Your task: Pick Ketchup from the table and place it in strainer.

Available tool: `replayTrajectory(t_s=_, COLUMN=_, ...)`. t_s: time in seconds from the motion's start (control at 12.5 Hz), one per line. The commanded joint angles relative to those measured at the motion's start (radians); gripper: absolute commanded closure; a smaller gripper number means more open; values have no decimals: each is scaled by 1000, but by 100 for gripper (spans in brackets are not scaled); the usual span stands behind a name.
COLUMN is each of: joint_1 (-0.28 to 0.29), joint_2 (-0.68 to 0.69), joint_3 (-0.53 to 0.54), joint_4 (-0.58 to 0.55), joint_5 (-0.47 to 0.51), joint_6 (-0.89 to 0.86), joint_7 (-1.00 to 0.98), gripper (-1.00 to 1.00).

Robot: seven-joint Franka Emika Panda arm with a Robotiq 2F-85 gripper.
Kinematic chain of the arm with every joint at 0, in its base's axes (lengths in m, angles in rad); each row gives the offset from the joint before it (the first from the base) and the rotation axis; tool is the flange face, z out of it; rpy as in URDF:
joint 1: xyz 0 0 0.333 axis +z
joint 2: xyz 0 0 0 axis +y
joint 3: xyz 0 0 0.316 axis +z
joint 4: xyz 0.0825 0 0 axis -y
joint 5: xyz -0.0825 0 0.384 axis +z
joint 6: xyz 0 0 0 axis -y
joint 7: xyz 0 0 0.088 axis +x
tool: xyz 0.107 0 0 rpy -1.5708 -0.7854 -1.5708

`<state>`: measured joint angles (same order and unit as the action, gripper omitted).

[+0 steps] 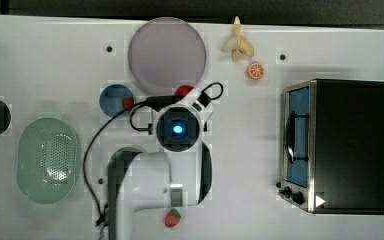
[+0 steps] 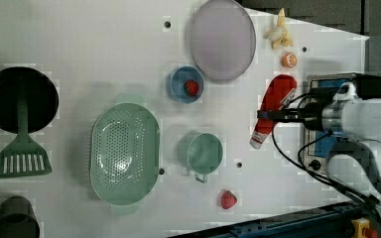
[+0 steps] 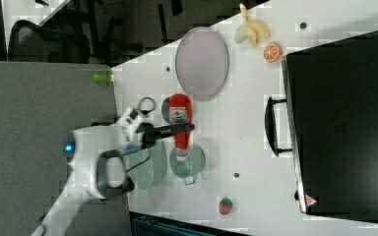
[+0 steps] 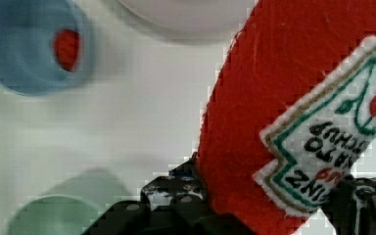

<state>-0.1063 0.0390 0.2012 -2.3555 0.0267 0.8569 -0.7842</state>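
1. One claw [image 4: 269,205] is clamped on the ketchup [image 4: 293,98], one finger [image 4: 176,196] on each side of its label.
2. Ketchup hangs between cup [image 2: 202,152] and plate [image 2: 222,38].
3. Strainer [image 2: 124,153] lies well apart on the surface [image 2: 104,39], beyond the cup.

A red Ketchup [image 2: 274,108] with white cap and green-edged white label, a pale green perforated strainer [image 2: 124,153], a blue bowl [image 2: 185,85], a lilac plate [image 2: 222,38], on a white worktop [image 2: 89,49]
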Motion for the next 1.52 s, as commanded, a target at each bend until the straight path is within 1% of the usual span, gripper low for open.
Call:
replayTrajectory(t_s=0.08, joint_1=38, joint_2=-85, joint_3=88, joint_4=91, joint_5=4, joint_6=-145, joint_7=181, gripper=-25)
replayTrajectory(t_s=0.24, joint_1=55, joint_2=-90, joint_3=161, joint_4=132, joint_5=4, joint_6=-241, joint_7=297, gripper=-25)
replayTrajectory(t_s=0.64, joint_1=91, joint_2=-43, joint_3=361, joint_4=174, joint_5=5, joint_6=-233, joint_7=625, gripper=-25)
replayTrajectory(t_s=0.8, joint_1=100, joint_2=7, joint_3=431, joint_4=177, joint_5=5, joint_6=-169, joint_7=722, gripper=-25)
replayTrajectory(t_s=0.96, joint_1=108, joint_2=82, joint_3=483, joint_4=177, joint_5=3, joint_6=-69, joint_7=831, gripper=-25)
replayTrajectory(t_s=1.2, joint_1=133, joint_2=210, joint_3=508, joint_4=178, joint_5=0, joint_6=87, joint_7=928, gripper=-25)
replayTrajectory(t_s=1.28, joint_1=141, joint_2=250, joint_3=507, joint_4=177, joint_5=-17, joint_6=119, joint_7=928, gripper=-33)
replayTrajectory(t_s=1.44, joint_1=150, joint_2=325, joint_3=502, joint_4=176, joint_5=-70, joint_6=154, joint_7=929, gripper=-75)
replayTrajectory(t_s=1.52, joint_1=151, joint_2=354, joint_3=500, joint_4=178, joint_5=-80, joint_6=181, joint_7=932, gripper=-97)
